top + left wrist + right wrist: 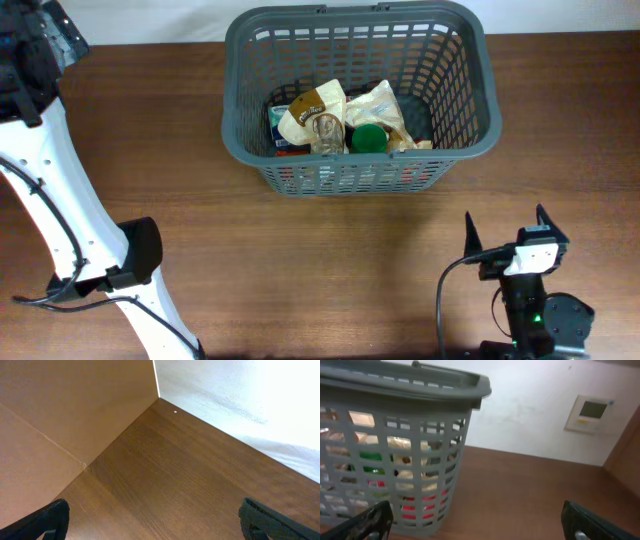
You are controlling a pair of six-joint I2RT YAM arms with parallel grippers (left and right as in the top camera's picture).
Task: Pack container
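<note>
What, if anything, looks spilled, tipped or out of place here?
Nothing stands out. The dark grey slotted plastic basket stands upright on the brown wooden table, with crinkled beige snack packets and a round green lid piled loosely inside it.

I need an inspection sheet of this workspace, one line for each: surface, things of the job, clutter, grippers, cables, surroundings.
Surface: brown wooden table, bare around the basket.
Job's things: large dark grey plastic lattice basket, upright at the far middle. Inside are beige paper bags, a green round lid and a clear glass jar.
Clutter: nothing seen outside the basket.
Grippers: left gripper open, empty, over the bare table by a corner. Right gripper open, empty, in front of the basket and apart from it.
Cables: black cable beside the right arm, and another black cable on the left arm.
Surroundings: white wall with a small beige panel; brown board at the table's left.
</note>
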